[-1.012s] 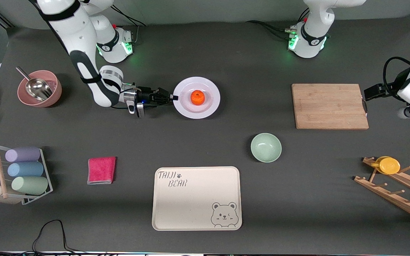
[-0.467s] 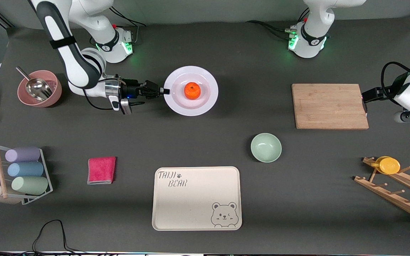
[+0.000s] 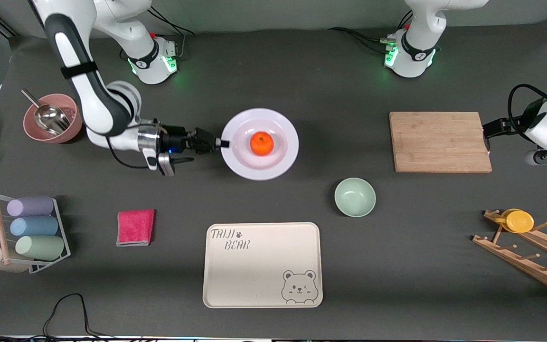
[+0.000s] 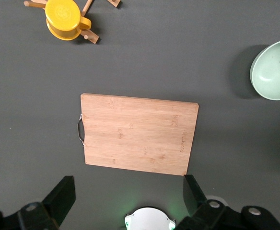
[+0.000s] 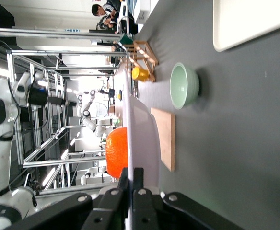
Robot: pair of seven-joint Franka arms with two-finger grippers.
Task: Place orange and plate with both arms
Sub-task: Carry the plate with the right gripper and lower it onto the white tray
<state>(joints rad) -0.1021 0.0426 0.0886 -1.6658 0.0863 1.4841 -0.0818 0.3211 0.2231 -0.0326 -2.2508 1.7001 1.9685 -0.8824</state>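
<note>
The white plate (image 3: 280, 159) hangs level well above the table, with the orange (image 3: 261, 143) resting in its middle. My right gripper (image 3: 224, 143) is shut on the plate's rim at the side toward the right arm's end. In the right wrist view the plate (image 5: 142, 129) shows edge-on, clamped between the right gripper (image 5: 132, 179) fingers, and the orange (image 5: 116, 152) sits on it. My left gripper (image 3: 486, 129) waits open and holds nothing, above the table beside the wooden cutting board (image 3: 439, 141). The left wrist view shows the left gripper (image 4: 129, 194) spread wide with the cutting board in the middle of the view.
A cream bear tray (image 3: 262, 264) lies near the front camera, a mint-green bowl (image 3: 354, 196) between it and the board. A pink bowl with scoop (image 3: 52, 118), red cloth (image 3: 135, 227) and cup rack (image 3: 31, 228) occupy the right arm's end. A yellow cup (image 3: 518, 221) hangs on a wooden rack.
My right gripper has carried the plate with the orange first toward the bases, then back toward the bear tray. The left arm has barely shifted.
</note>
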